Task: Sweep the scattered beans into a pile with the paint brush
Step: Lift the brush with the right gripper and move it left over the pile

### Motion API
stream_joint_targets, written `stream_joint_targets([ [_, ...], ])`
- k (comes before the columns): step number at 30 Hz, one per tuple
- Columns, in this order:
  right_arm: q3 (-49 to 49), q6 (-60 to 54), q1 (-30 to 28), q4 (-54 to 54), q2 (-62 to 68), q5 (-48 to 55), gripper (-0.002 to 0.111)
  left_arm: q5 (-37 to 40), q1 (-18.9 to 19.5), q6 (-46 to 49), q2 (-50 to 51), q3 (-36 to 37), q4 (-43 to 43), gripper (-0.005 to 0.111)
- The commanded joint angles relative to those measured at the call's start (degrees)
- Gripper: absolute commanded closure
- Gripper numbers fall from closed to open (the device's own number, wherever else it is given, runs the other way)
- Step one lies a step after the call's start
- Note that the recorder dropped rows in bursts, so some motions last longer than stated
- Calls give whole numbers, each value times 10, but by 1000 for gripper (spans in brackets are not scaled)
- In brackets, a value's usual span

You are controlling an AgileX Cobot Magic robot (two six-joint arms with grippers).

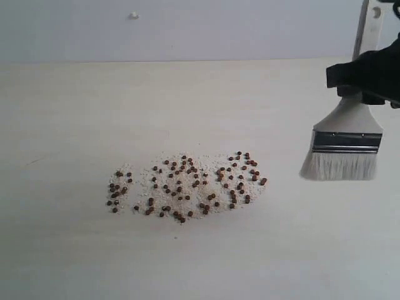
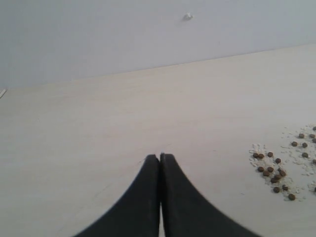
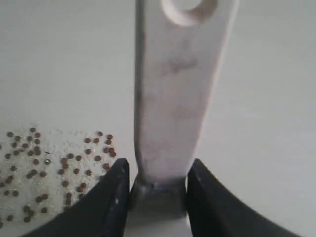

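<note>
The beans (image 1: 187, 184) lie spread in a loose oval patch with whitish crumbs in the middle of the pale table (image 1: 75, 112). They also show as beans (image 2: 276, 173) in the left wrist view and beans (image 3: 49, 168) in the right wrist view. The paint brush (image 1: 347, 134) stands upright to their right, bristles (image 1: 340, 167) down and apart from the nearest beans. My right gripper (image 1: 369, 75) is shut on its wooden handle (image 3: 173, 98), a jaw on each side, with the right gripper (image 3: 158, 168) low on that handle. My left gripper (image 2: 160, 157) is shut and empty, left of the beans.
A pale wall (image 1: 187, 31) rises behind the table's far edge, with a small white bump (image 1: 134, 15) on it. Bare tabletop surrounds the bean patch on all sides.
</note>
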Motion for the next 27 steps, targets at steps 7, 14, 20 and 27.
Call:
stream_joint_targets([
  [7, 1, -267, -1, 264, -95, -19, 108, -3, -3, -2, -4, -3, -2, 107],
  [14, 1, -396, -1, 381, -97, -3, 108, -3, -3, -2, -4, -3, -2, 107],
  [20, 1, -448, -1, 426, -97, 12, 108, -3, -3, -2, -4, -3, -2, 107],
  [27, 1, -481, -1, 449, -97, 13, 108, -21, -3, 47, -4, -3, 96, 107],
])
